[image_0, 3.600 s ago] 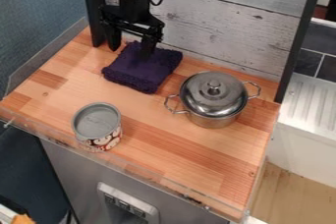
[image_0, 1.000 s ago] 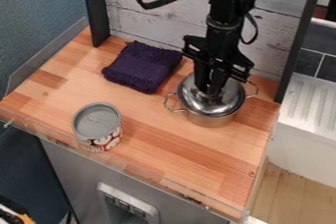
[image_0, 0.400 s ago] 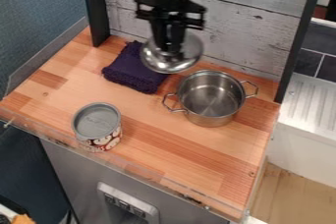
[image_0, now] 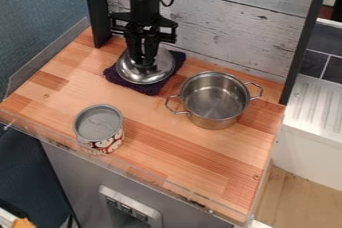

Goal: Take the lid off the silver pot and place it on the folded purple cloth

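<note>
The black gripper (image_0: 143,64) hangs from the upper left over a wooden counter (image_0: 167,147), pinching the top of a shiny metal lid (image_0: 159,73), probably by its knob, which the fingers hide. The lid is at the dark purple cloth (image_0: 152,90), covering most of it; whether its full weight rests there is hard to tell. The cloth lies folded toward the back of the counter. Just to the right in the view, well apart from the lid, stands an uncovered metal pot (image_0: 215,101) with two looped handles. A can (image_0: 99,129) with a grey top stands upright near the front left edge.
</note>
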Robot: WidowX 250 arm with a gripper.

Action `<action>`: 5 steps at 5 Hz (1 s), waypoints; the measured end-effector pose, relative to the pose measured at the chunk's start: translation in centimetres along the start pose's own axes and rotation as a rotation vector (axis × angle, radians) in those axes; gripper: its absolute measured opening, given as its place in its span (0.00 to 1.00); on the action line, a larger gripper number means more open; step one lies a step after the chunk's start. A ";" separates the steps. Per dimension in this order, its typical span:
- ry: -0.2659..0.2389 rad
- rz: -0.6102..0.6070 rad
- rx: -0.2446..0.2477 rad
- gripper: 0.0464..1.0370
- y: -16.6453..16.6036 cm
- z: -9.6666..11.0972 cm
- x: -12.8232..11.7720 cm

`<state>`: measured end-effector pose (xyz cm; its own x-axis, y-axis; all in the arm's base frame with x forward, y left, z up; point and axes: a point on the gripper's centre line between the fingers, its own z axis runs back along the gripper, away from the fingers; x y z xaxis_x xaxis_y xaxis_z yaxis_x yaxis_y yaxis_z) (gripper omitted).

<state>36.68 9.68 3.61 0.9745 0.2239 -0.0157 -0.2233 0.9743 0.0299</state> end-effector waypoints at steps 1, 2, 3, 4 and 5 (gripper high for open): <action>0.035 0.001 0.026 0.23 0.4 -1.5 0.2; 0.037 0.002 0.036 0.23 0.6 -1.6 0.6; 0.041 -0.005 0.045 0.30 0.6 -1.8 0.5; 0.028 -0.018 0.060 0.59 0.4 -1.6 0.4; -0.003 -0.028 0.067 0.88 0.4 -0.3 0.3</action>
<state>36.91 10.17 3.36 0.9804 0.1967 -0.0144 -0.1944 0.9761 0.0967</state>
